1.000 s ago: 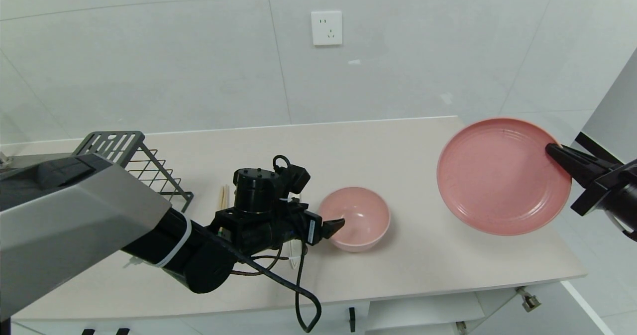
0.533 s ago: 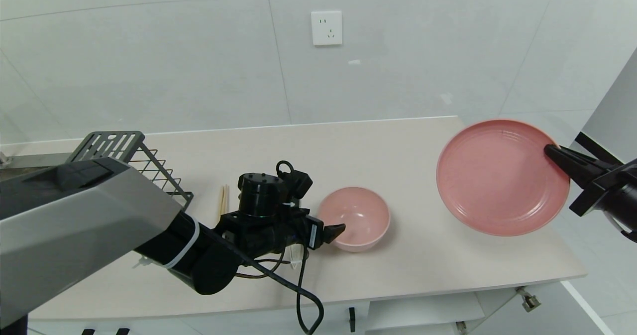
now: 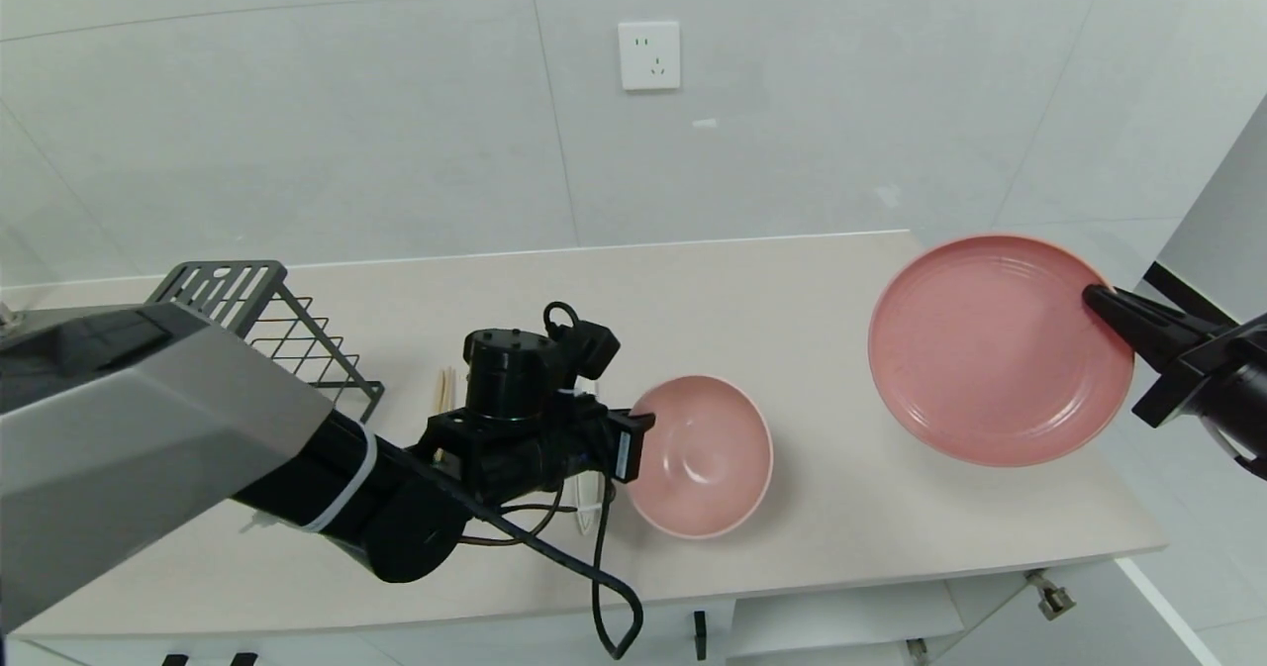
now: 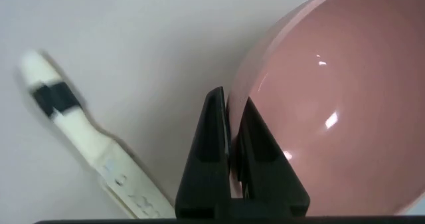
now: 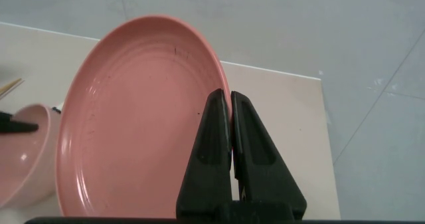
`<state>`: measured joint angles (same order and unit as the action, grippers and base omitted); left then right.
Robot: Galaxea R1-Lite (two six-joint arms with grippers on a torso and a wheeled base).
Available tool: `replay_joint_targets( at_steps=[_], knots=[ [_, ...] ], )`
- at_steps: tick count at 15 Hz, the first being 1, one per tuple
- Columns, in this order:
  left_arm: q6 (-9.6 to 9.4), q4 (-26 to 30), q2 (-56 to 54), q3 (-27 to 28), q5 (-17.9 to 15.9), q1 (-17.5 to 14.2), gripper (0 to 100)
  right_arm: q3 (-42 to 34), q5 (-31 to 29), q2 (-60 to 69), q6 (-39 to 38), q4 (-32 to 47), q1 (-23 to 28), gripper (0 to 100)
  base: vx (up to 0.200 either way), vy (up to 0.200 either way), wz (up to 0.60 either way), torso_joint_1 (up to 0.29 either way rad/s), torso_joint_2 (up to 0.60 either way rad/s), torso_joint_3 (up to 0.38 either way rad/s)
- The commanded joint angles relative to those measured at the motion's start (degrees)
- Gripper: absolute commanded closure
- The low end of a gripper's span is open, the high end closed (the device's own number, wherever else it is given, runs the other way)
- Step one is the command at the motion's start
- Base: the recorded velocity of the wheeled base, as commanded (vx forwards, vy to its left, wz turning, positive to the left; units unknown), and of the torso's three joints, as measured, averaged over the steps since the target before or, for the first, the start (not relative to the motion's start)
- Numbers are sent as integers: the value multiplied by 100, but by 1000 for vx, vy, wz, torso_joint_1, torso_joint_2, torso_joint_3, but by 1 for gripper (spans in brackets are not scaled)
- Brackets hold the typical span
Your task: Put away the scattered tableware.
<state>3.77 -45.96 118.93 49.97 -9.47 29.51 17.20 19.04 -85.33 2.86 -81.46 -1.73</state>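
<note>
- Tilting up so that its glossy inside is shown, a round pink bowl (image 3: 703, 458) with a thin paler rim is found near the front middle of the pale beige countertop (image 3: 841, 518).
- A large round pink plate (image 3: 990, 349) with ringed ridges is held tilted above the countertop's right end.
- A long white knife (image 4: 80, 144) lying beside the bowl is largely covered by the left arm in the head view.
- Only the ends of the thin wooden chopsticks (image 3: 445, 389) are seen, and the black wire rack (image 3: 287, 330) is partly covered.
- Whether the bowl's underside touches the countertop cannot be told.
- The bowl's left rim is pinched between the 2 fingers of the left gripper (image 3: 641, 424), with only a narrow slit left between them.
- The plate's right rim is clamped by the right gripper (image 3: 1094, 300), its jaws nearly together.
</note>
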Motion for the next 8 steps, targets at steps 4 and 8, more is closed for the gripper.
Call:
replay_joint_targets(
  at_steps=[4, 8],
  knots=[
    [-16, -607, -1021, -101, -20, -271, 100, 20, 3, 17, 4, -2, -3, 100, 0, 0, 0, 0, 0, 0],
    [-60, -1302, -1592, -471, -28, -561, 100, 143, 3, 61, -32, -2, -3, 100, 0, 0, 0, 0, 0, 0]
  ],
)
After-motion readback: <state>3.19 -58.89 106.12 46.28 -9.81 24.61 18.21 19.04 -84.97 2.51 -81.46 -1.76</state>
